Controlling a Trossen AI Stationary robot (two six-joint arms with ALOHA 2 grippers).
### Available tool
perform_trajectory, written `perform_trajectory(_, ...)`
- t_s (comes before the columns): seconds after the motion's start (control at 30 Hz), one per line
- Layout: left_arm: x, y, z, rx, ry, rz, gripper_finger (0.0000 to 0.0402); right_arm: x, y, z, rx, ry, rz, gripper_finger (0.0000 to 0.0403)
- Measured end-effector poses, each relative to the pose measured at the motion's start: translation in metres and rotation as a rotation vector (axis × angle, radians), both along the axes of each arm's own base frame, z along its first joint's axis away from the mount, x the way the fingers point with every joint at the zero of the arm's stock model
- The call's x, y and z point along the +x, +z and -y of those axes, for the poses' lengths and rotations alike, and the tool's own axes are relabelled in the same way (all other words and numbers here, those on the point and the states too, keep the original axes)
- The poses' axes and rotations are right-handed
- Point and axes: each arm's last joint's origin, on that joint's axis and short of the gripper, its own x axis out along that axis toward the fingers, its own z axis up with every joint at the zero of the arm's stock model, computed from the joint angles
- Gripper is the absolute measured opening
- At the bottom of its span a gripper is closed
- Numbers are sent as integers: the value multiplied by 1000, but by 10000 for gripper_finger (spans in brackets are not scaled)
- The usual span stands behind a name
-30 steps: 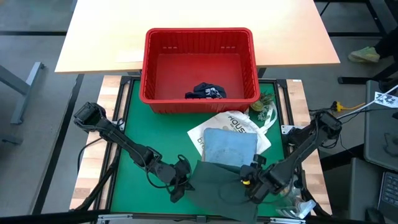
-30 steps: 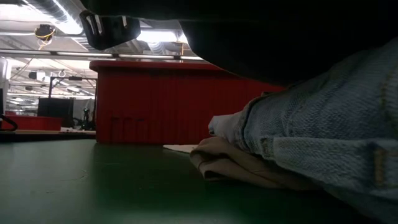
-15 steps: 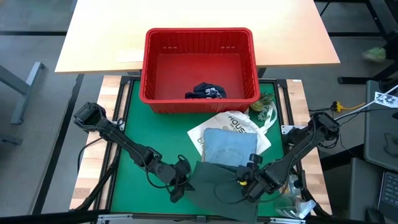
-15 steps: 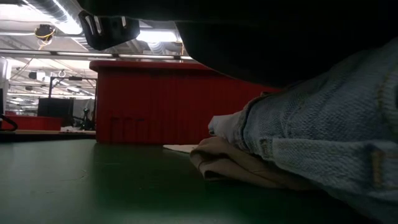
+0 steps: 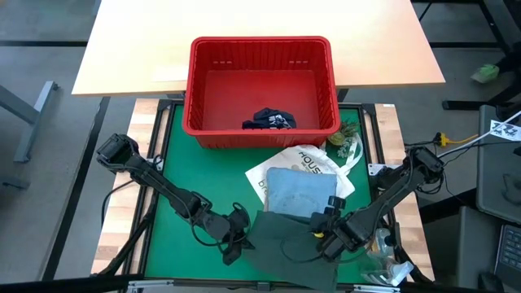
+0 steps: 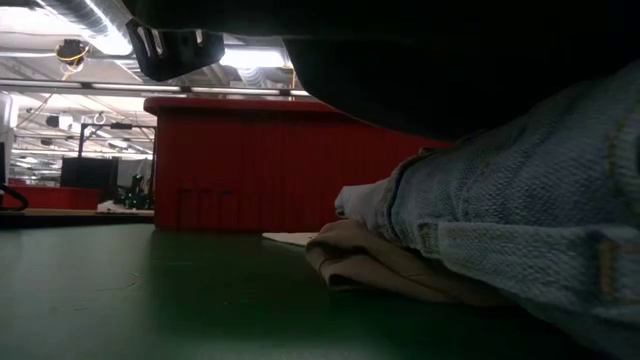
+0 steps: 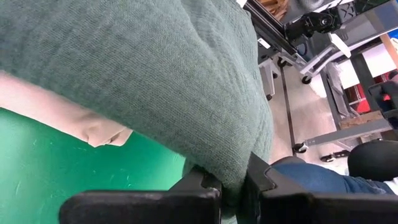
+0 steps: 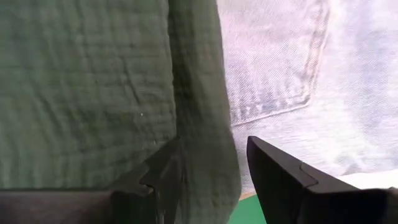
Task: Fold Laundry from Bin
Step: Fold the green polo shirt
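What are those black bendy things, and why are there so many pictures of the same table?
They are two robot arms, each ending in a two-finger gripper, and their job is folding laundry. One camera looks down from above, one sits low at table height, and one rides on each wrist, so you see the same table four ways.

On the green table stands a red bin with navy shorts inside. In front of it lie a white tote bag and a folded light blue denim garment. Nearest the arms is a dark green garment.

The left gripper is shut, pinching an edge of the green garment. The right gripper is open, with the garment's other edge between its fingers.
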Motion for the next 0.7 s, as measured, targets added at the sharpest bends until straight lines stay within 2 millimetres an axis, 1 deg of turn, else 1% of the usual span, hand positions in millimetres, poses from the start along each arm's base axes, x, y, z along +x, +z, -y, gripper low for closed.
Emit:
perform_trajectory(0.2,-1,0,1,3,-2,-3,9,6,-13,6,108,6,-74,177)
perform_trajectory(0.33,-2,-1,2,7,-5,-9,9,8,-13,9,156,39,-116,177)
perform_trajectory(0.43,-2,-1,2,7,-5,-9,10,9,-11,11,193,75,-137,177)
perform_trajectory(0.5,-2,-1,2,7,-6,-9,10,9,-7,14,228,82,-146,177)
perform_trajectory(0.7,-2,-1,2,8,-6,-12,10,6,7,14,285,105,-129,177)
